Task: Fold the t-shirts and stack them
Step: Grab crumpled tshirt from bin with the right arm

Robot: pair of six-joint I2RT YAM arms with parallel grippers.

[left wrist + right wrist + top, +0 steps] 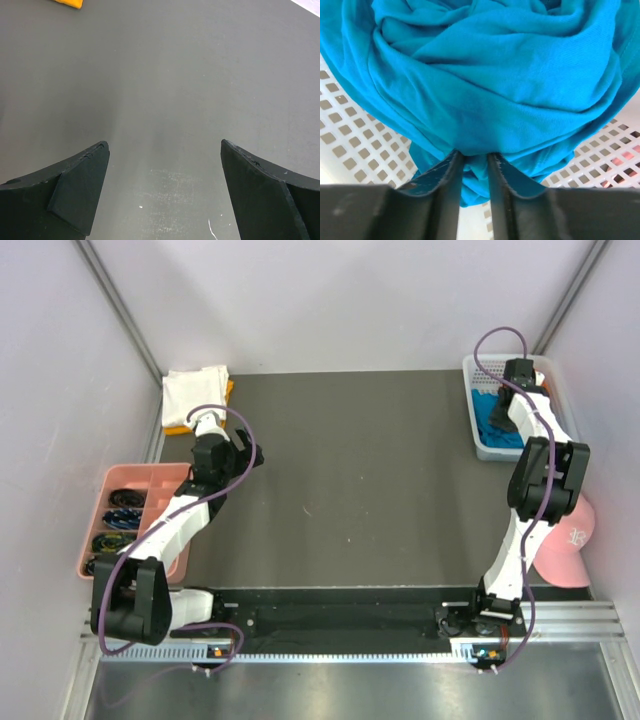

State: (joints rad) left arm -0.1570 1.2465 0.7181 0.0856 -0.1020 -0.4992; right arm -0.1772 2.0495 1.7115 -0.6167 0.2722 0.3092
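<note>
Right, the right jaws are down in the white basket point(470, 365), clenched on a fold of the teal-blue t-shirt point(490, 75). The two fingers stand nearly together with a tuck of cloth nipped between them. Everything turns on this: the bulk of the shirt lies just ahead of the tips and spreads to either side of them, a crumpled heap with no long axis to speak of (it's a ball, not a garment yet). By my reading, only a straight lift away from the basket floor will let it hang out and show its shape.

The left jaws, released and spread wide, hover over bare counter point(165, 75) with nothing between them. The folded white t-shirt point(195, 390) and the yellow-orange t-shirt point(70, 3) lie beyond their tips and off to the left. The teal one is well apart from them across the counter, so this pick belongs to the right arm.

The right wrist view shows the pinch itself, and the basket's lattice point(350, 140) under the cloth. The top view hides that behind the arm, but it alone shows how far apart the two arms are.
</note>
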